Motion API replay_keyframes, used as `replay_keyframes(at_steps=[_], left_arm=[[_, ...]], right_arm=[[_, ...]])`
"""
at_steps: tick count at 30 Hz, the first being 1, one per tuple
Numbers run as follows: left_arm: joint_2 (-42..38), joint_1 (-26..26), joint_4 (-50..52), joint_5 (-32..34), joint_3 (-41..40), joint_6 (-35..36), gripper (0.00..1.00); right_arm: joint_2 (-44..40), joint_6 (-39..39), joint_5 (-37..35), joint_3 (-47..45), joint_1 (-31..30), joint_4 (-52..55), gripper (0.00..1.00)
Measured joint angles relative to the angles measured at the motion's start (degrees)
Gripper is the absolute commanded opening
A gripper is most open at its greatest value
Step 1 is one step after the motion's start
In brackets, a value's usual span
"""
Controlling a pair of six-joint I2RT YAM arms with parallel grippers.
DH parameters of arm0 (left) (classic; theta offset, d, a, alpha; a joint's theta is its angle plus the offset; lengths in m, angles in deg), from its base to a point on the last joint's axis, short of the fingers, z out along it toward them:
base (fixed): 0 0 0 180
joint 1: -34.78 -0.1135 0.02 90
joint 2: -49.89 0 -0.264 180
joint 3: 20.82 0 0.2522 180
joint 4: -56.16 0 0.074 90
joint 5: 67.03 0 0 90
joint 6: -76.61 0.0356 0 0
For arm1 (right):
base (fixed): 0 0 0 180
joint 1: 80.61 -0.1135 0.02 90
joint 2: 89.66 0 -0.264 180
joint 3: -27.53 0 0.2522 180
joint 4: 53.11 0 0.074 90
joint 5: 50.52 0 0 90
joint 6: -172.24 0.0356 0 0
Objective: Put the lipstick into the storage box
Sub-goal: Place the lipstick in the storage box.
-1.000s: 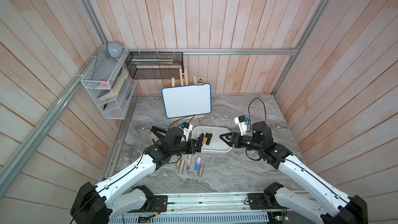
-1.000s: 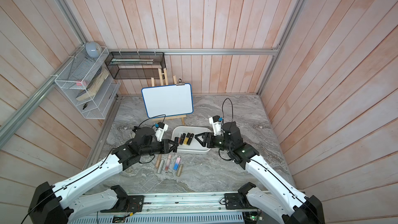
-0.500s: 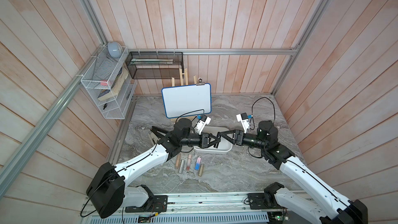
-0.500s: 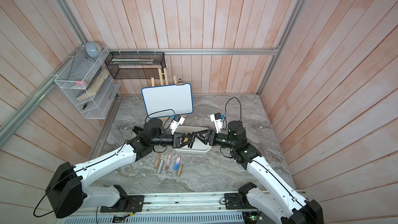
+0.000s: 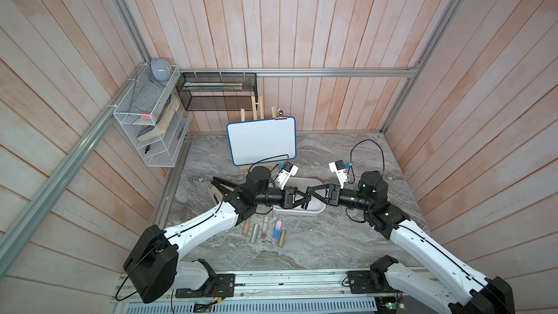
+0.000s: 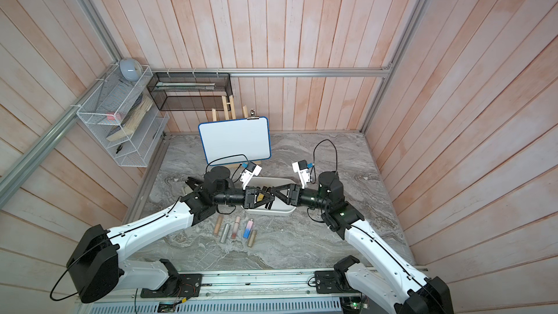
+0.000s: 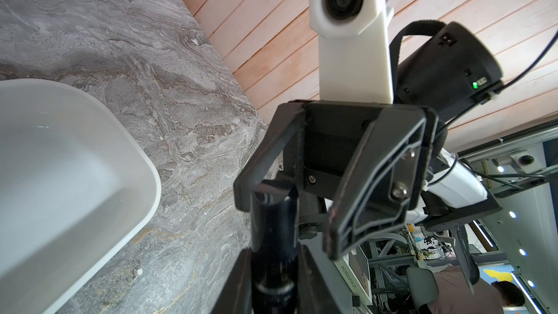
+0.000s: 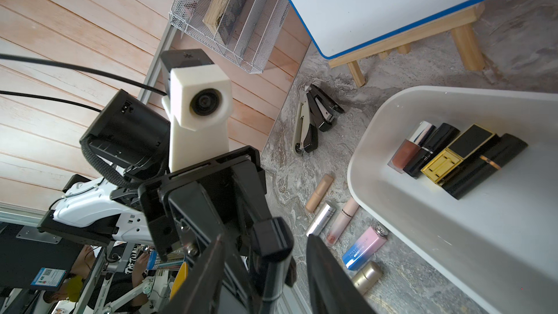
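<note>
1. The counter (image 5: 332,237) looks like grey veined stone, smooth with a dull sheen.
2. The storage box (image 8: 437,231) is smooth white plastic, softly glossy.
3. The held black lipstick (image 7: 273,237) is glossy black plastic.
4. The gold-cased lipstick (image 8: 440,166) has a bright metallic shine.
5. The silver lipstick tube (image 8: 321,218) looks like brushed metal, and the pink-and-blue tube (image 8: 363,247) is glossy.
6. The wall planks (image 5: 302,25) are matt pale wood, and the frame rail (image 5: 332,71) is matt aluminium.
7. The wire shelf rack (image 5: 160,155) is white-coated metal wire, and the basket (image 5: 217,102) is black metal mesh.
8. The whiteboard (image 5: 261,140) is glossy white with a blue plastic rim, and its easel (image 8: 468,46) is bare wood.
</note>
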Motion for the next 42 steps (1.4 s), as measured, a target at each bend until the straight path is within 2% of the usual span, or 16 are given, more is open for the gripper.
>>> replay_keyframes(at_steps=[14,20,29,31,32,37,42], left_arm=[[0.0,0.0,-0.2,-0.1,0.0,0.2,0.20],[0.0,0.0,-0.1,0.0,0.0,0.6,0.29],[-0.1,-0.1,0.1,0.0,0.0,1.3,0.57],[-0.3,-0.4,0.2,0.1,0.0,1.0,0.76],[-0.6,-0.7,0.2,0.1,0.0,1.2,1.00],[-4.4,-3.2,2.8,1.9,0.0,1.5,1.00],[-10.6,-6.4,8.9,6.9,0.0,2.8,1.00]], right_arm=[[0.2,0.9,-0.4,-0.5,-0.3,-1.5,0.23],[0.2,0.9,-0.5,-0.5,-0.3,-1.6,0.20],[0.2,0.6,-1.4,-0.6,-0.5,-1.6,0.19],[0.3,0.2,-2.0,-0.6,-0.5,-1.4,0.19],[0.5,-0.2,-2.3,-0.5,-0.5,-1.0,0.19],[2.6,-3.1,-6.0,1.5,-0.5,4.1,0.20],[6.4,-7.1,-10.8,5.9,-0.5,9.8,0.20]])
